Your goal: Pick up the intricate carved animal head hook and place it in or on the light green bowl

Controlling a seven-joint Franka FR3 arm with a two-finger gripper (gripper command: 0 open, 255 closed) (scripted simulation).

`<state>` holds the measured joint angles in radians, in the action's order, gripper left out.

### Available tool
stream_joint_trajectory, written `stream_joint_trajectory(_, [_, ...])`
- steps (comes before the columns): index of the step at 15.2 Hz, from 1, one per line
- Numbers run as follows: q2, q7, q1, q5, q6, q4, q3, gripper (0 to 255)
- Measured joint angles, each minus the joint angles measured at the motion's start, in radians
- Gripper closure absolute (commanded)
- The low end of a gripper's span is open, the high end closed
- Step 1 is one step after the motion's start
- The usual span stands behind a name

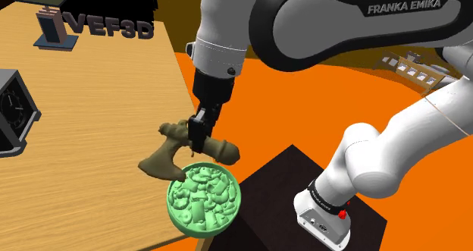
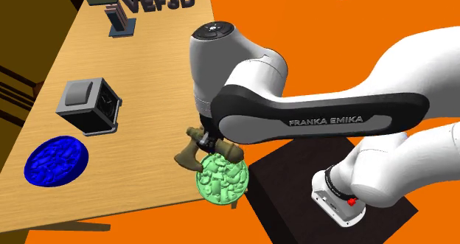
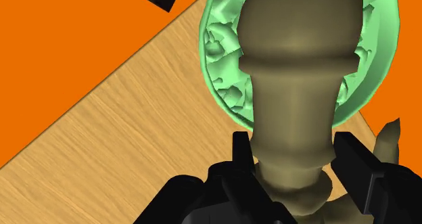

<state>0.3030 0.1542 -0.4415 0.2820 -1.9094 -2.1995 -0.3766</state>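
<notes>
The olive-brown carved animal head hook [image 1: 168,149] hangs in the air, clasped by my black gripper [image 1: 198,139] around its neck. In the wrist view the hook [image 3: 297,87] fills the space between the fingers [image 3: 241,155], its rounded end over the light green bowl [image 3: 226,67]. The bowl [image 1: 203,198] sits at the wooden table's corner, directly below and slightly toward the stand from the hook. From the second exterior view, the hook [image 2: 193,150] hovers at the bowl's [image 2: 222,179] upper-left rim, with the gripper [image 2: 208,141] partly hidden by the arm.
A grey box-like clock [image 2: 90,105] and a dark blue bowl [image 2: 56,161] sit farther along the table [image 2: 140,73]. A small stand and "VEF3D" letters [image 2: 158,1] are at the far end. The dark stand box [image 1: 284,189] lies beside the table corner, over an orange floor.
</notes>
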Motion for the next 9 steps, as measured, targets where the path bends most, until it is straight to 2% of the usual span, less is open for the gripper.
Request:
stream_joint_trajectory(3, [0.086,0.021,-0.028,0.036,0.009,-0.069,-0.013,255])
stream_joint_trajectory(9, [0.109,0.018,-0.041,0.057,-0.051,-0.149,-0.026,255])
